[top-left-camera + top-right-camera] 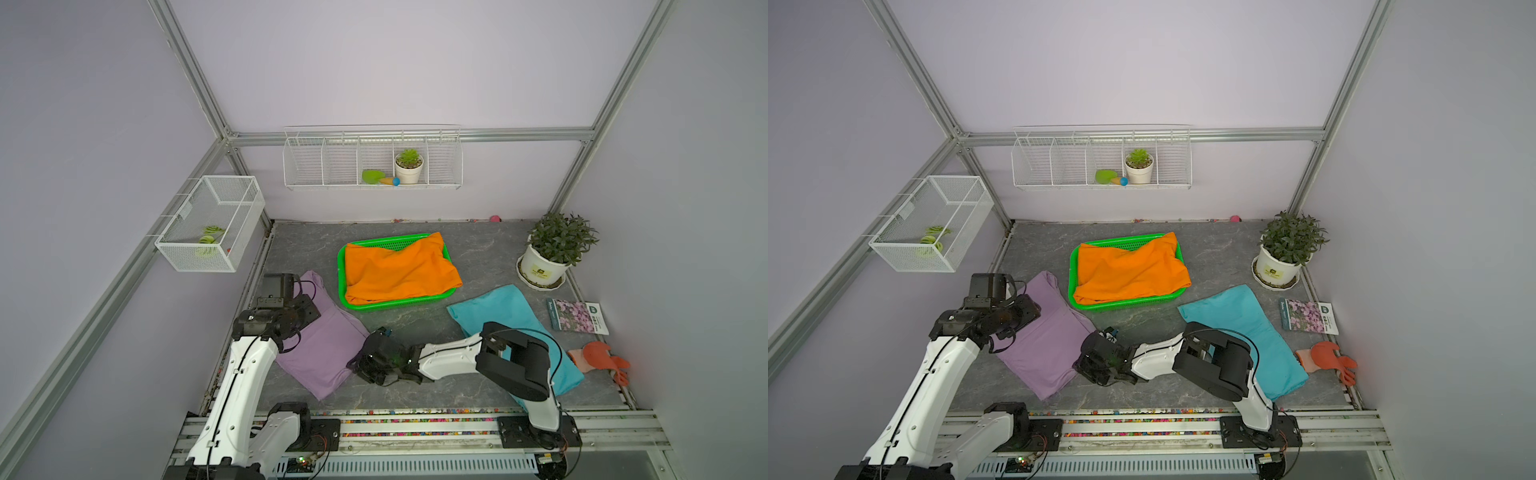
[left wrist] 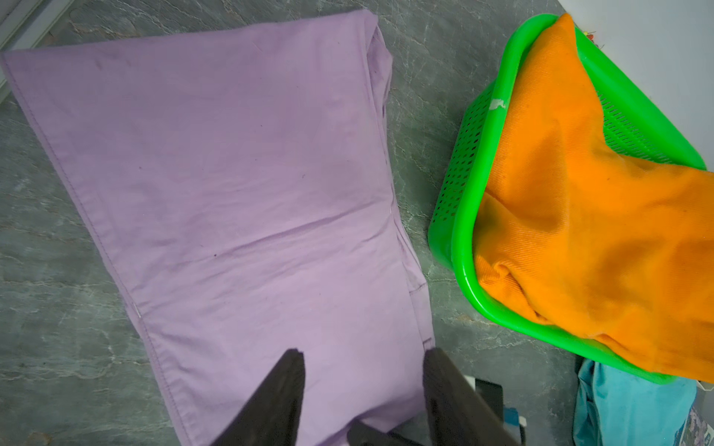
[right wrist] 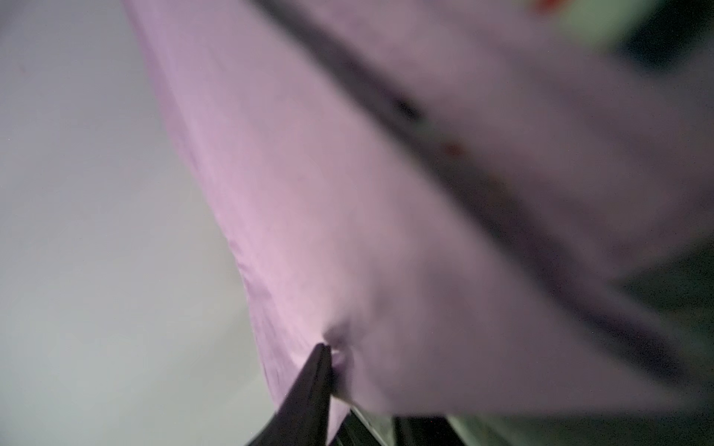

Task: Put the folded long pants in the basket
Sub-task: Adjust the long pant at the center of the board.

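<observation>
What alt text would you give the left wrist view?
Folded lilac pants lie flat on the grey table, the left gripper's open jaws hovering over one end. Beside them, apart, orange pants spill over the green basket's rim.

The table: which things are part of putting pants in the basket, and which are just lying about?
Job: green basket, orange pants lying in it, lilac pants, teal pants.
Lying about: potted plant, flowered booklet, orange glove, wire shelf, wire mesh bin.
</observation>
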Robot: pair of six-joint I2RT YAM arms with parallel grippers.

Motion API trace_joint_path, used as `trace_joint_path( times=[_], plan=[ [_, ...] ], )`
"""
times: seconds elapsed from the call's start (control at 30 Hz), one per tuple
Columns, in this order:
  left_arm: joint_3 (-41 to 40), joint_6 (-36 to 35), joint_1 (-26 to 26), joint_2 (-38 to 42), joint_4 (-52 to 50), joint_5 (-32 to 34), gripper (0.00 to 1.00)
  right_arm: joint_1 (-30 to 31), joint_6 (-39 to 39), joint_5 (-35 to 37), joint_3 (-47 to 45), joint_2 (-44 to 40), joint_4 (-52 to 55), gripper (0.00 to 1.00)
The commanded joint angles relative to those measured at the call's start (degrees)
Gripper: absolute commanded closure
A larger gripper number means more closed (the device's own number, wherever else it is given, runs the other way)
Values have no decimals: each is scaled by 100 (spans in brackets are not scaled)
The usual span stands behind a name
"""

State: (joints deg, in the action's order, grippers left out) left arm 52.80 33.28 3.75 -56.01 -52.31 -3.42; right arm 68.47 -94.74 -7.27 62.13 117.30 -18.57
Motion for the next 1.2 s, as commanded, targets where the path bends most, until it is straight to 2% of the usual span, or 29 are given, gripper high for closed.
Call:
trace_joint_path(
  times=[0.0,0.1,0.17,0.27,0.37,0.43,0.6,0.63,0.67,0.73,0.77,0.83,0.93,1.03,1.17],
  plan=[
    [-84,-110,-23,56,88,11,48,-238,424,-137,-296,432,1243,85],
    [-85,-119,-23,29,91,3,48,-515,936,-489,-586,152,1346,100],
    [-76,-136,-23,-18,100,-32,48,-795,1424,-664,-896,-212,1557,100],
    [-42,-188,-23,-105,114,-100,47,-1229,2597,-1239,-1084,-765,2493,100],
    [18,-216,-32,-232,113,-136,43,-1649,4114,-2052,-897,-929,3981,100],
    [45,-199,-32,-385,117,-111,40,-1946,4805,-1690,-1025,-1246,4785,100],
    [-100,200,-32,-711,173,240,38,-2921,5323,-792,-1422,-2305,5330,100],
    [-161,324,-32,-773,252,140,38,-3108,5410,-713,-1412,-2448,5357,98],
    [-227,414,-31,-832,366,-81,38,-3236,5474,-674,-1370,-2517,5363,89],
    [-545,534,-23,-962,787,-639,40,-3352,5631,-793,-1313,-2677,5203,65],
    [-697,609,-23,-1023,957,-859,41,-3349,5676,-845,-1259,-2701,5196,58],
    [-896,669,-23,-1137,1126,-1026,45,-3349,5771,-1146,-1221,-2711,5135,50],
    [-853,686,12,-1108,1070,-885,45,-3346,5780,-1127,-1256,-2636,5223,42],
    [-843,730,12,-991,975,-646,45,-3338,5860,-927,-1255,-2405,5430,40],
    [-945,768,21,-958,1065,-679,45,-3082,5918,-796,-1147,-2202,5583,37]
  ],
)
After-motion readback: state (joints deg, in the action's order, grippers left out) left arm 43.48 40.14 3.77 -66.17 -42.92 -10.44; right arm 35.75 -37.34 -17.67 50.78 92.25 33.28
